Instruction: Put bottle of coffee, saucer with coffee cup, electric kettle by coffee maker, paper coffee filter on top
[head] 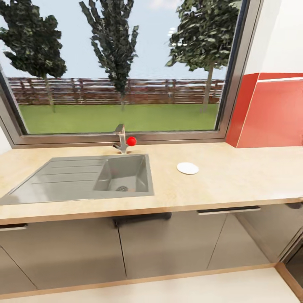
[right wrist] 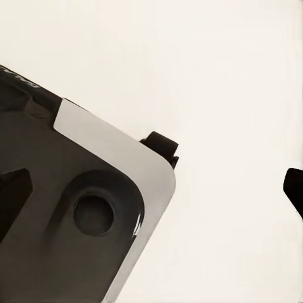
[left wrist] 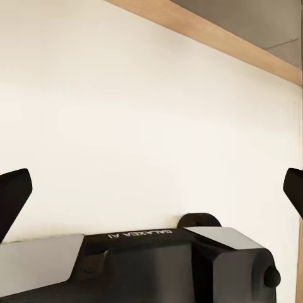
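A small white round saucer (head: 187, 168) lies flat on the light wooden countertop (head: 235, 176), to the right of the sink. In the left wrist view my left gripper (left wrist: 151, 196) is open, its dark fingertips (left wrist: 12, 199) far apart over pale floor and the robot's black base (left wrist: 170, 265). My right gripper (right wrist: 151, 189) is open too, one fingertip (right wrist: 293, 186) at the frame's edge, with the base (right wrist: 76, 214) below it. Nothing sits between either pair of fingers. Coffee maker, coffee bottle, filter, cup and kettle are out of view.
A grey sink (head: 122, 174) with a drainboard (head: 59, 181) is set in the counter's left half, with a faucet (head: 121, 139) and red knob (head: 131, 141) behind it. A window spans the back. Red wall panels (head: 273, 113) stand at right. Grey cabinet doors (head: 168, 244) run below.
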Available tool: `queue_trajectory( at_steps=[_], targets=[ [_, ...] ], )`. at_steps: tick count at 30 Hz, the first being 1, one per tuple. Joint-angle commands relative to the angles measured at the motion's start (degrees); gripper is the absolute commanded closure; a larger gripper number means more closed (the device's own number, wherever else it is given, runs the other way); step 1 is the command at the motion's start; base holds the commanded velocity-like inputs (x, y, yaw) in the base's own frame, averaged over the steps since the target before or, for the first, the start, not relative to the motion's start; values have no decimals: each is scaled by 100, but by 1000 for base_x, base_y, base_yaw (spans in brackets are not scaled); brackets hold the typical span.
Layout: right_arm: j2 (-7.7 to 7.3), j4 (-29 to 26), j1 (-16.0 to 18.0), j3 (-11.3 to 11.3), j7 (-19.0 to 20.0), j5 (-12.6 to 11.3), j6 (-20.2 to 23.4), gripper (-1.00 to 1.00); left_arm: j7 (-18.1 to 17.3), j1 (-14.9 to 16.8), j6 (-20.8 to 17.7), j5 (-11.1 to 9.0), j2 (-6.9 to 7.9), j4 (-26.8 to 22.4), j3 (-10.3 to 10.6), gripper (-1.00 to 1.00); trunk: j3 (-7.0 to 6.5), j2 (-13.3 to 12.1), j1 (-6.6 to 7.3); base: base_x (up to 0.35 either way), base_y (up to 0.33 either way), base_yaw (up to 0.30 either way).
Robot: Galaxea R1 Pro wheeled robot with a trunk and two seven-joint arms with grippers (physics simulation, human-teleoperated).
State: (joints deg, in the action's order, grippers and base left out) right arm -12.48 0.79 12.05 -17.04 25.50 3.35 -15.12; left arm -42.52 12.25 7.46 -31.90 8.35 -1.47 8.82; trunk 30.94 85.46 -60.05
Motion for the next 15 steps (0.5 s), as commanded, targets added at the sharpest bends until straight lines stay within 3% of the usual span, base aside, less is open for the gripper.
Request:
queue_trajectory(
  at_steps=[1,15],
  targets=[
    [0,9,6,-1,4,35,-35,-100,-11,5,45,-27,1,7,49,-100,6,3,0,0,-339,0],
    [-1,10,5,-1,1,35,-35,-100,-10,5,45,-27,-26,5,50,-100,6,3,0,-18,-339,0]
  ],
)
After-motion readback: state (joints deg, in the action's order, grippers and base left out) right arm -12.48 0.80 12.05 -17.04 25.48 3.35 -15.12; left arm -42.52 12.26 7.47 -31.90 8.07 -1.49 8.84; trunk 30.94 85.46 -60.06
